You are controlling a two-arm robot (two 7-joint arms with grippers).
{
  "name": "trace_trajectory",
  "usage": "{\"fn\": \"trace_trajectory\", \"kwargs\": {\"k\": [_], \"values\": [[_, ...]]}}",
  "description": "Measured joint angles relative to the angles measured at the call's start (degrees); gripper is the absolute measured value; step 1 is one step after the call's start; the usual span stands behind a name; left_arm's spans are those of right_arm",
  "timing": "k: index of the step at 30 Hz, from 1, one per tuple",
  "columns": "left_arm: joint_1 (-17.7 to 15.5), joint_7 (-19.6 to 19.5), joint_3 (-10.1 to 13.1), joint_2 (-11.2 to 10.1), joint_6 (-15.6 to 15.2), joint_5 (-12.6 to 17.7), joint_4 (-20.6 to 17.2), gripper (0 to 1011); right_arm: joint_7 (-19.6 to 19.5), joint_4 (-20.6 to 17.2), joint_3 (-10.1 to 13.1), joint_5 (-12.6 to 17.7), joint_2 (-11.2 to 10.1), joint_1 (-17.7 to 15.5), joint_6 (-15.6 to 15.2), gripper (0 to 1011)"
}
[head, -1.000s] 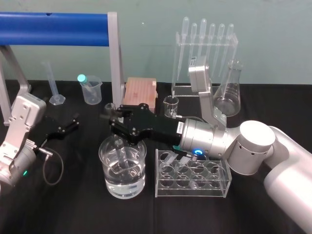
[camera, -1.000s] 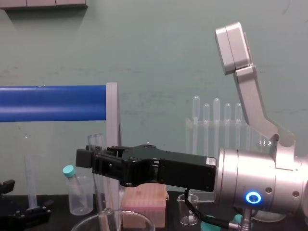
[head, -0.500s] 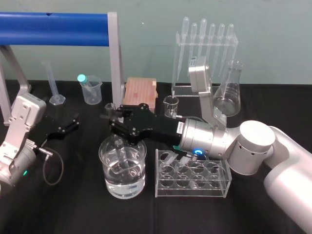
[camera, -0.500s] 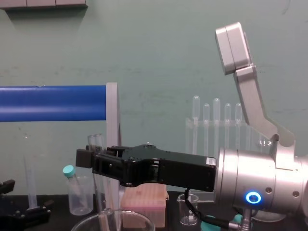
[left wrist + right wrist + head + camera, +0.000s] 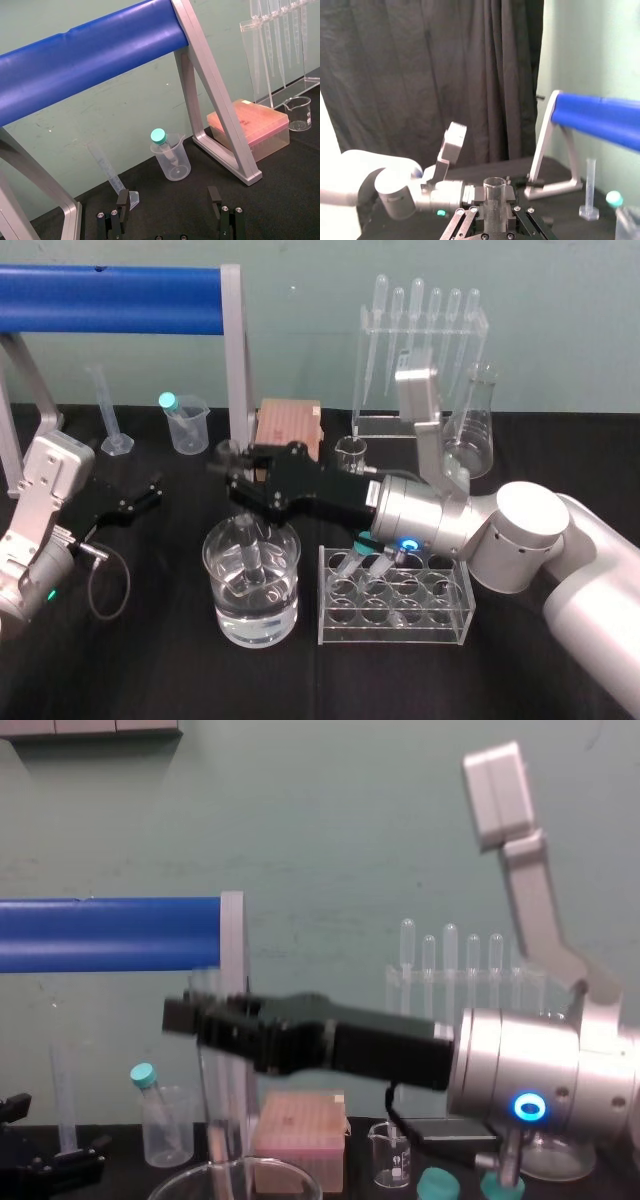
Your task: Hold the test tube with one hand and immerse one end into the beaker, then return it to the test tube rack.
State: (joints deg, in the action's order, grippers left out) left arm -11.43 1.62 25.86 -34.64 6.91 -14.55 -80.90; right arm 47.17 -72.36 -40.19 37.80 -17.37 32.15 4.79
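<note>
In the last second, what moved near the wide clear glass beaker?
The right gripper, shut on the slim clear glass test tube, rose a little, lifting the tube; its lower end is still inside the wide clear glass beaker. The left gripper stayed parked, open, at the left; the clear plastic rack did not move.

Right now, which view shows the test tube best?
Head view: the test tube shows from the right gripper down to its lower end inside the beaker. Right wrist view shows its open mouth between the fingers; chest view shows its shaft below the gripper, lower end cut off.
</note>
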Motion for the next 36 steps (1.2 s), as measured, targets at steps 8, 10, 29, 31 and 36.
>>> {"fn": "trace_trajectory", "kwargs": {"k": [8,10,29,31,36], "values": [[0.0,0.0,0.0,0.0,0.0,0.0,0.0,1000,0.2,-3.2,2.8,2.1,0.0,-0.9,3.3,228],[0.0,0.0,0.0,0.0,0.0,0.0,0.0,1000,0.1,-4.5,3.7,2.8,-0.2,-1.1,3.9,228],[0.0,0.0,0.0,0.0,0.0,0.0,0.0,1000,-13.4,-25.1,17.8,6.9,-12.7,-12.5,2.5,228],[0.0,0.0,0.0,0.0,0.0,0.0,0.0,1000,-15.0,-26.5,19.1,7.0,-14.0,-14.3,1.8,228],[0.0,0.0,0.0,0.0,0.0,0.0,0.0,1000,-20.4,-31.3,23.7,7.1,-17.6,-21.5,-0.2,228]]}}
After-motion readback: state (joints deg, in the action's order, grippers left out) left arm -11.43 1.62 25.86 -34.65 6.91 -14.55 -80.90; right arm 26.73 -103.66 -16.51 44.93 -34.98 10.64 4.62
